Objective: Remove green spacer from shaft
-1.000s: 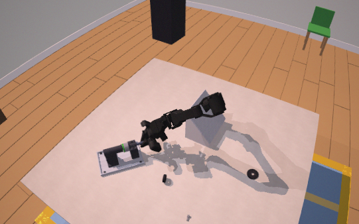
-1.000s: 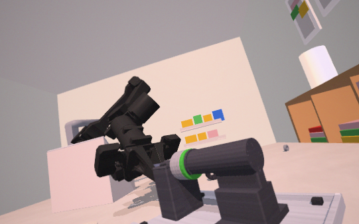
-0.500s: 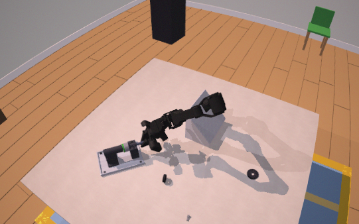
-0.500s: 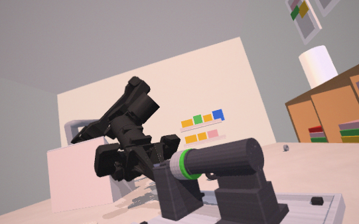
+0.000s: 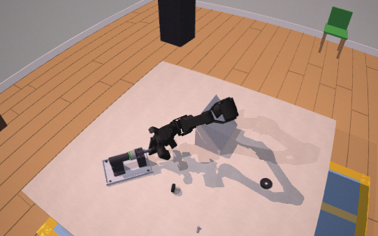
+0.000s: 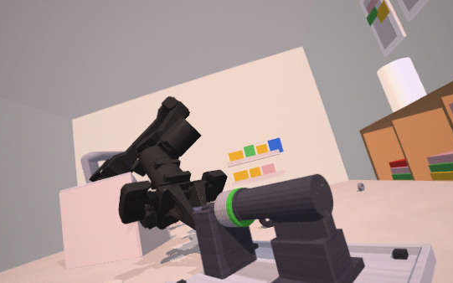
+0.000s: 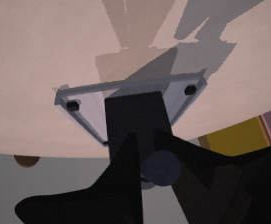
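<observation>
The big dark housing block [image 5: 118, 159] [image 6: 285, 198] stands on the pale base plate [image 5: 133, 177] [image 6: 429, 260]. The green spacer [image 5: 130, 156] [image 6: 229, 205] sits right against the housing's mouth, up on the shaft line. Pale grey spacer material [image 5: 133, 154] [image 6: 222, 208] lies between it and the smaller dark support block [image 5: 141, 160] [image 6: 222, 244] [image 7: 136, 112]. The blue-grey shaft [image 5: 147, 151] [image 7: 162, 168] comes out of the support's far side. My gripper [image 5: 150, 149] [image 6: 193, 211] [image 7: 143, 136] is shut on the shaft, close beside the support. The shaft's inner part is hidden.
A pale box [image 5: 206, 136] [image 6: 100, 226] stands by the arm. A small black piece [image 5: 173, 188], a black ring [image 5: 267, 183] and a small grey piece [image 5: 198, 227] [image 6: 360, 187] lie on the table, away from the base plate.
</observation>
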{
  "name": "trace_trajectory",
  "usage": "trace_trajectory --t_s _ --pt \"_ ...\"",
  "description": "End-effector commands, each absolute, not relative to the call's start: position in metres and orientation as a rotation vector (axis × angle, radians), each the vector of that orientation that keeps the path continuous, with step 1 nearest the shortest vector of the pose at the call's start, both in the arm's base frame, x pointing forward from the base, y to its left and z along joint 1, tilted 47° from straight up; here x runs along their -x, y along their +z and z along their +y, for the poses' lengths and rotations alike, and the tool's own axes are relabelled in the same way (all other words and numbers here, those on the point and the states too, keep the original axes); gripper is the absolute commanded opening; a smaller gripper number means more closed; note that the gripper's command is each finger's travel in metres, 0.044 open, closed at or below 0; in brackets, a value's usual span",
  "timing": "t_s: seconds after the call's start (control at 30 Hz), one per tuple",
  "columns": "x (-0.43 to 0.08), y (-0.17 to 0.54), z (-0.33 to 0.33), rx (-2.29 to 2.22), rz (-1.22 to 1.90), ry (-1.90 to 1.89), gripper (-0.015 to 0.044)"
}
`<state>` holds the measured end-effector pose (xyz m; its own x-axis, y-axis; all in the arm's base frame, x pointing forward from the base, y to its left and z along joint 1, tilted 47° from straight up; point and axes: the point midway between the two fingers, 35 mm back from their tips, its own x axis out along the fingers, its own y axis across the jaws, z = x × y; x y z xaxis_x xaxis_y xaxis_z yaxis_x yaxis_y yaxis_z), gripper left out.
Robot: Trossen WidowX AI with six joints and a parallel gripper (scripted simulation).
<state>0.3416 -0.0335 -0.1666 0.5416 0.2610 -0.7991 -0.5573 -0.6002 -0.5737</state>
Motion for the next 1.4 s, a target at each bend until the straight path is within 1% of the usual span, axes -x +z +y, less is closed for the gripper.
trace_trajectory --t_s 0.0,1.37 --pt "-0.3417 -0.1653 -0.0330 1.891 0.241 1.163 0.0000" --pt "-0.3382 -0.1636 -0.0315 1.890 0.241 1.164 0.0000"
